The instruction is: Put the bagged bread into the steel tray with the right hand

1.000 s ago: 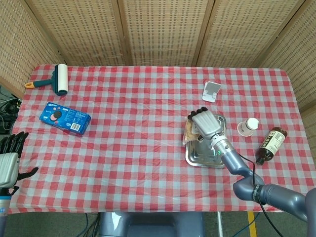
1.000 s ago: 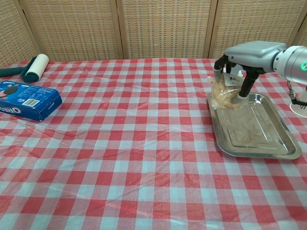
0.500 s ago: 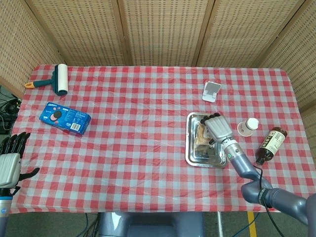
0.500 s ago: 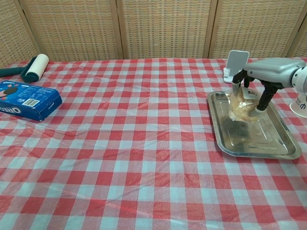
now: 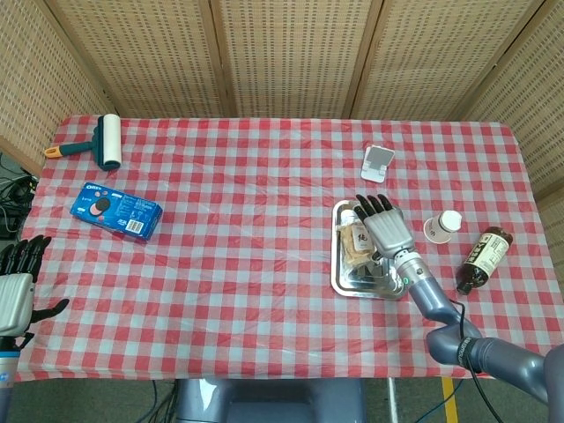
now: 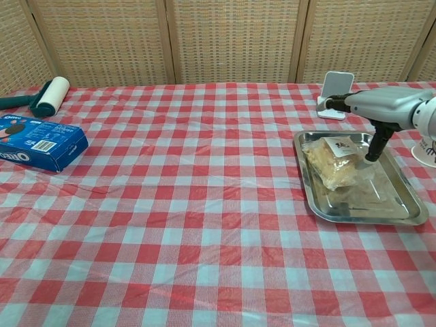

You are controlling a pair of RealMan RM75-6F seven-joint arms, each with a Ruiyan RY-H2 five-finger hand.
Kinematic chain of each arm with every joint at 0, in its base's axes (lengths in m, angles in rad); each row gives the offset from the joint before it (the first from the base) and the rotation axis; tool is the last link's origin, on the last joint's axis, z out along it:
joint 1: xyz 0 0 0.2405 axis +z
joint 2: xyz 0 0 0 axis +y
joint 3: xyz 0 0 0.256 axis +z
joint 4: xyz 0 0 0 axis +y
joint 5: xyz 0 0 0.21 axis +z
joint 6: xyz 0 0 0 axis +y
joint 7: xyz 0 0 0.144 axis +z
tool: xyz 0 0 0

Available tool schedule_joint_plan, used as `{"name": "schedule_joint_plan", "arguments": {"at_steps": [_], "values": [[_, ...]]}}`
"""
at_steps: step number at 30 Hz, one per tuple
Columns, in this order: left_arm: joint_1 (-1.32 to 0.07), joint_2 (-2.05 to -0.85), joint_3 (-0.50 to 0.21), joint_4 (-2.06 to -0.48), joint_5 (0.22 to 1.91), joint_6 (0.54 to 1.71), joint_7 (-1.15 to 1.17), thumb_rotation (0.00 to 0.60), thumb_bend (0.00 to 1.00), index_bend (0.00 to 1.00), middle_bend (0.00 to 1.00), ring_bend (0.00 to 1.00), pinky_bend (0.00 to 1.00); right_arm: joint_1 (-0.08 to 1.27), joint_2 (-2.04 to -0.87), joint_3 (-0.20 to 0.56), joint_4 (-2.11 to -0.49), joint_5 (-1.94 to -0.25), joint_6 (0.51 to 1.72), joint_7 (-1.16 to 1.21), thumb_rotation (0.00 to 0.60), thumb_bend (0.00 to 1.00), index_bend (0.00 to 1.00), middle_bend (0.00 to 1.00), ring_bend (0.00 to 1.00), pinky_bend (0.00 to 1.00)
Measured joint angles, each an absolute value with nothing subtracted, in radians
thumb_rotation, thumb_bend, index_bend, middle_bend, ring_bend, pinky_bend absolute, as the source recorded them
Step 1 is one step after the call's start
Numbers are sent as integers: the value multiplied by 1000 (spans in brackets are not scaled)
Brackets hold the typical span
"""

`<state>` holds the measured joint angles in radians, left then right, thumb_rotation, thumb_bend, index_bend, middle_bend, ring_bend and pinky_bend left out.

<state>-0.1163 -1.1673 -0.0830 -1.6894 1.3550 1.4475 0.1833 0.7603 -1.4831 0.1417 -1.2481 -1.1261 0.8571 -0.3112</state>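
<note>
Bagged bread (image 6: 333,162) lying in steel tray (image 6: 402,211), right hand (image 5: 384,226) above

The only wording that reads clearly is the brand "OREO", printed in white on the blue cookie box (image 6: 39,143) at the left edge of the chest view; there only "OREO" shows along its near side, beside a small barcode panel too fine to read. In the head view the same box (image 5: 116,211) sits at the left of the frame, with the logo too small to read. The bagged bread (image 6: 332,162) carries a white label with dark marks, illegible. The brown bottle (image 5: 484,256) at right has a label, also unreadable.
</note>
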Motion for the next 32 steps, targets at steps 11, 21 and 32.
{"name": "schedule_joint_plan", "arguments": {"at_steps": [11, 21, 32], "values": [[-112, -1161, -80, -1696, 1367, 1456, 176, 600, 43, 0, 0, 0, 0, 678, -1372, 126, -1423, -1037, 976, -435, 600, 98, 0, 0, 0, 0], [-106, -1175, -59, -1691, 1404, 1468, 193, 600, 43, 0, 0, 0, 0, 506, -1307, 50, -1526, -1239, 1245, -326, 600, 90, 0, 0, 0, 0], [-100, -1197, -48, -1676, 1426, 1482, 215, 600, 42, 0, 0, 0, 0, 290, -1315, -49, -1489, -1476, 1549, -173, 600, 90, 0, 0, 0, 0]]}}
